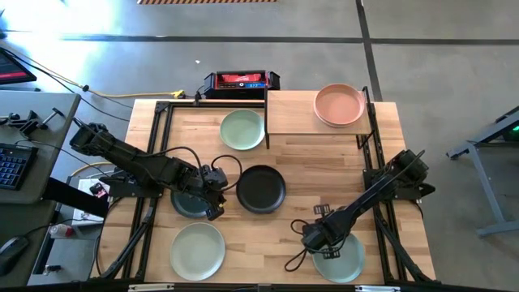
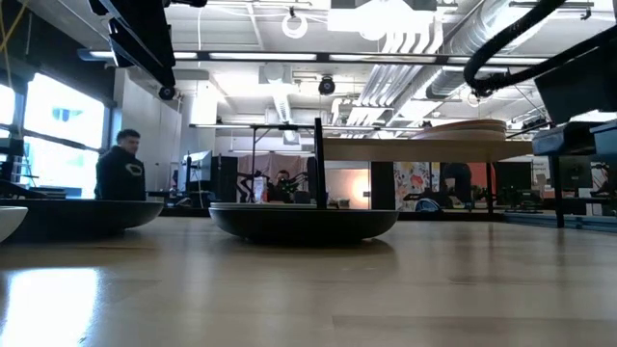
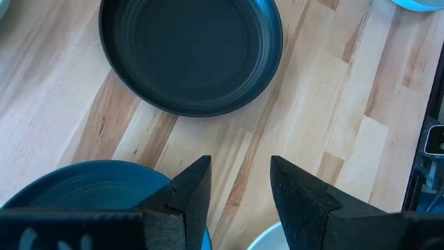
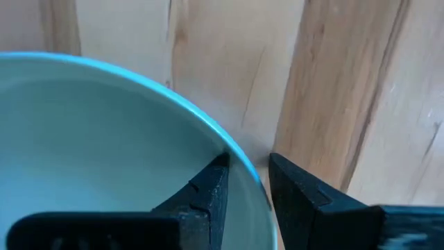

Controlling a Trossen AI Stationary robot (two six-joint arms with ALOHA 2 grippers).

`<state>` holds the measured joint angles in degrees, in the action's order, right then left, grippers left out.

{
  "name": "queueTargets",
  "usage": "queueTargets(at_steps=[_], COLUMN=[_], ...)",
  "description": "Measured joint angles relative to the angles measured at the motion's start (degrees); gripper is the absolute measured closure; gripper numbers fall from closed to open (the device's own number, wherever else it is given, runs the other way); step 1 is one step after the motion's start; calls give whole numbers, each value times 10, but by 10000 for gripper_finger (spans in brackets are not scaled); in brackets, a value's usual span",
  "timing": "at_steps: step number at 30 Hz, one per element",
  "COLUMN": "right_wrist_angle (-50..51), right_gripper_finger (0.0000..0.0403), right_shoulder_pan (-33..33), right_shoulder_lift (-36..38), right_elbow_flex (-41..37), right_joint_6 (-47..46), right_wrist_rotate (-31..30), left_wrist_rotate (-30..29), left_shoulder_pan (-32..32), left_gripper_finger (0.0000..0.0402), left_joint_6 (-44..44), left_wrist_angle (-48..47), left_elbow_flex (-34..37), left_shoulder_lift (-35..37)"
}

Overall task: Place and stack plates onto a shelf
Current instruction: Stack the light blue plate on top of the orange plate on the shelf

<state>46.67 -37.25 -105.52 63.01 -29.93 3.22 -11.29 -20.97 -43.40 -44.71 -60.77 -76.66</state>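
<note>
Wooden shelf (image 1: 292,113) with a stack of pink plates (image 1: 339,105)

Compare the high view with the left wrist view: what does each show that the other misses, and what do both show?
Only the high view shows the shelf with a stack of pink plates on it, the pale green plate beside the shelf, another pale green plate near the front edge, and the right gripper at a pale plate. Only the left wrist view shows the gap between the left gripper's open fingers over bare wood. Both show the black plate and the teal plate under the left gripper.
</note>
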Motion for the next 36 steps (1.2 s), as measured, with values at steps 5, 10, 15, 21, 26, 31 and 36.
queueTargets(at_steps=[5, 10, 15, 21, 26, 31, 36], right_wrist_angle=[2, 5, 11, 12, 16, 18, 20], right_gripper_finger=[311, 331, 394, 399, 402, 403, 402], right_shoulder_pan=[0, 0, 1, 2, 8, 17, 20], right_shoulder_lift=[-4, -4, -5, 1, 19, 37, 59], right_elbow_flex=[1, 0, 0, -1, -3, -3, -3], right_joint_6=[-25, -7, -2, -11, -50, -102, -151], right_wrist_rotate=[2, 3, 23, 32, 42, 47, 55], left_wrist_rotate=[0, 0, 0, 0, 0, 0, 0], left_shoulder_pan=[0, 0, 0, 0, 0, 0, 0], left_gripper_finger=[266, 266, 266, 266, 266, 266, 266], left_joint_6=[1, 11, 11, 12, 12, 12, 12], left_wrist_angle=[0, 0, 0, 0, 0, -1, -2], left_elbow_flex=[0, 0, 0, 0, 0, 0, 0], left_shoulder_lift=[0, 0, 0, 0, 0, 0, 0])
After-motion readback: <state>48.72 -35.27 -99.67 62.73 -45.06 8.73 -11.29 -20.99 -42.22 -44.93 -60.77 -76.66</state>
